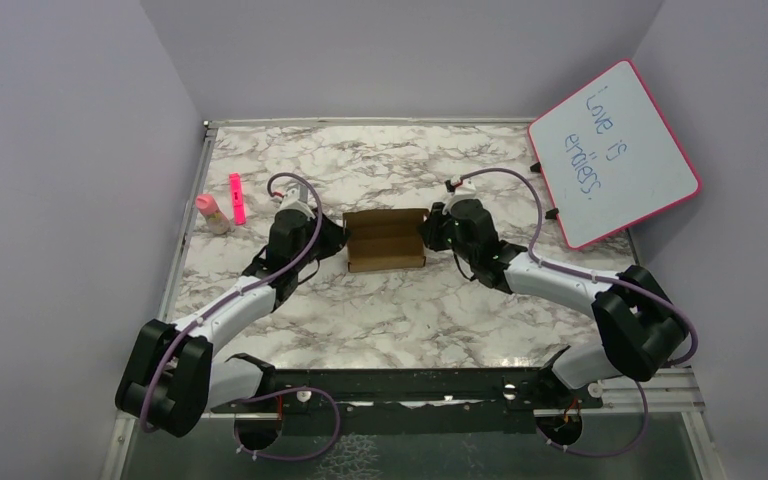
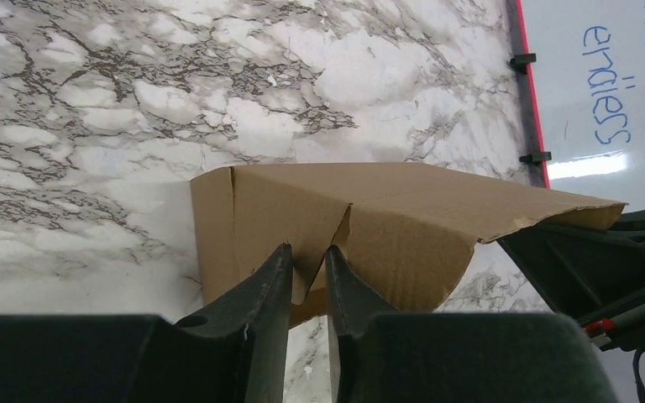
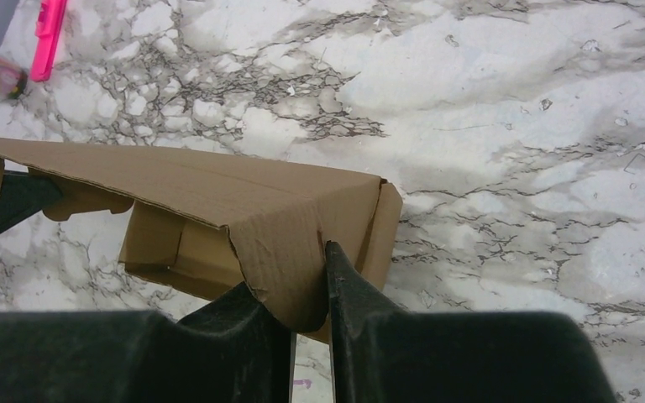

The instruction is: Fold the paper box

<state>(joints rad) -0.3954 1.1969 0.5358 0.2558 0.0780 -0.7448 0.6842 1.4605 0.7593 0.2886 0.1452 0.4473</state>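
Observation:
The paper box (image 1: 386, 240) is plain brown cardboard, partly folded, standing on the marble table between my two arms. My left gripper (image 1: 334, 238) is at its left end, its jaws slightly open around a side flap of the box (image 2: 369, 218). My right gripper (image 1: 428, 232) is at the right end, slightly open around a rounded side flap (image 3: 290, 252) of the box (image 3: 218, 180). The lid panel slopes over the open inside in both wrist views.
A pink-framed whiteboard (image 1: 614, 152) with blue writing leans at the back right. A pink marker (image 1: 237, 197) and a small pink-capped bottle (image 1: 210, 212) lie at the back left. The marble table (image 1: 380, 320) has walls on the left, back and right.

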